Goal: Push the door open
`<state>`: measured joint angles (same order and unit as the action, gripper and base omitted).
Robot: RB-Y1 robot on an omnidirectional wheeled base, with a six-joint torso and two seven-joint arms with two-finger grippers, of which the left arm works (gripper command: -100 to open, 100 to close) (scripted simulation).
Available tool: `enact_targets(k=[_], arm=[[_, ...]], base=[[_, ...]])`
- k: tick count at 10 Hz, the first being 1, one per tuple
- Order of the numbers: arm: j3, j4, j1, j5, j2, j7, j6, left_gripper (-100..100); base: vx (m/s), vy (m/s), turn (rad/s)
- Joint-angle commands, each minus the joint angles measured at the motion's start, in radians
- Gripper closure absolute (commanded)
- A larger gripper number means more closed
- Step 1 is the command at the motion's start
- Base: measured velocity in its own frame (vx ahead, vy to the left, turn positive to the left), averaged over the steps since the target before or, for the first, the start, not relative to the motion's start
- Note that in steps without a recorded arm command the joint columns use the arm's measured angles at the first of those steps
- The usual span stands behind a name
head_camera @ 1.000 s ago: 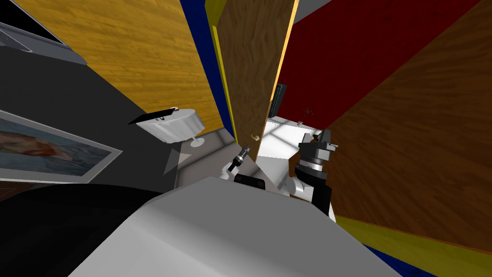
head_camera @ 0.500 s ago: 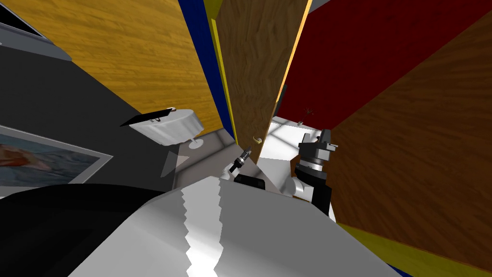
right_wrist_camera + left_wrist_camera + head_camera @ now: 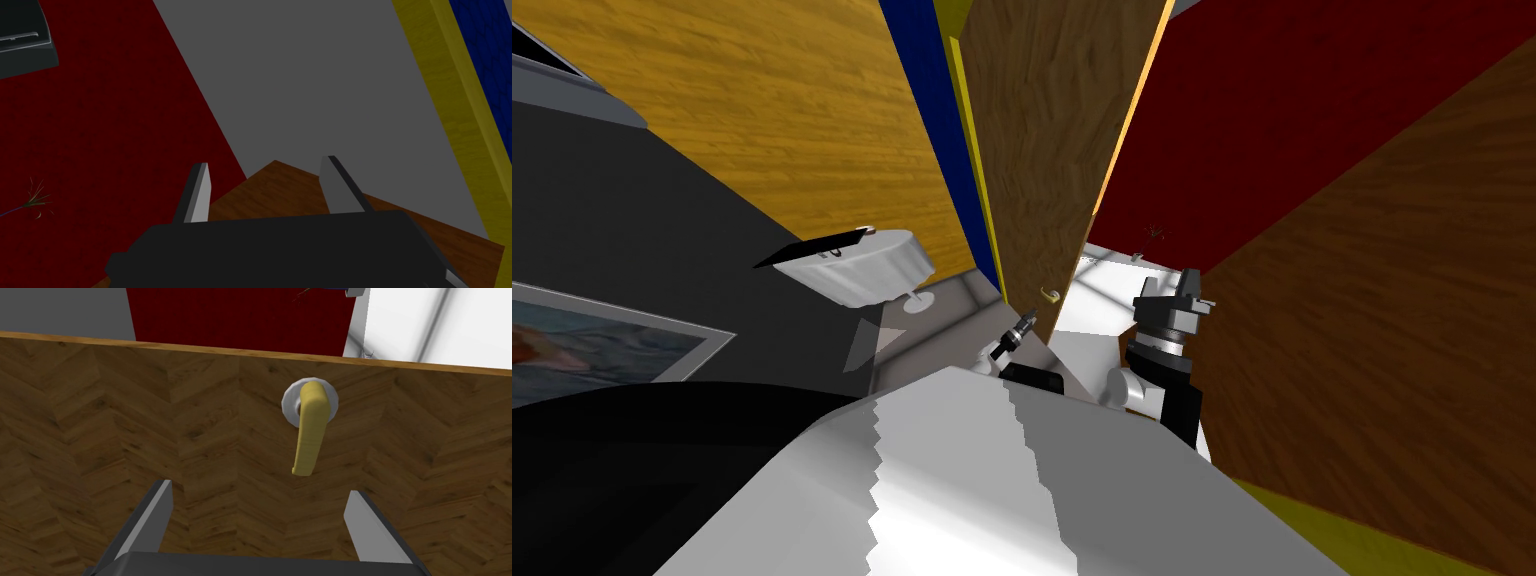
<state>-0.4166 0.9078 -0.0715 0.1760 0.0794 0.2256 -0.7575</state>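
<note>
Wooden door [image 3: 1042,150] stands ajar between ochre wall [image 3: 792,110] and red wall [image 3: 1272,100].

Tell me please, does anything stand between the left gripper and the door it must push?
Nothing visible does. The open left gripper faces the brown wooden door directly, with bare panel straight ahead of it. The yellow lever handle sits on the door a little beyond the gripper, not blocking the push.

Door [image 3: 125,433] was brown, herringbone wood grain. Handle [image 3: 309,433] pale yellow on light grey rosette [image 3: 288,401]. Wall [image 3: 1292,90] beyond dark red; door frame [image 3: 974,160] yellow.
</note>
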Motion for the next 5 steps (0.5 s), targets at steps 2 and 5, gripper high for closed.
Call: enact_targets(k=[2,5], arm=[[-0.015,-0.056,-0.023,0.007,-0.007,0.007,-0.013,-100],[-0.038,-0.137,-0.052,0.017,-0.016,0.019,-0.034,-100]], base=[[0.086,0.067,-0.022],[0.115,0.079,-0.025]])
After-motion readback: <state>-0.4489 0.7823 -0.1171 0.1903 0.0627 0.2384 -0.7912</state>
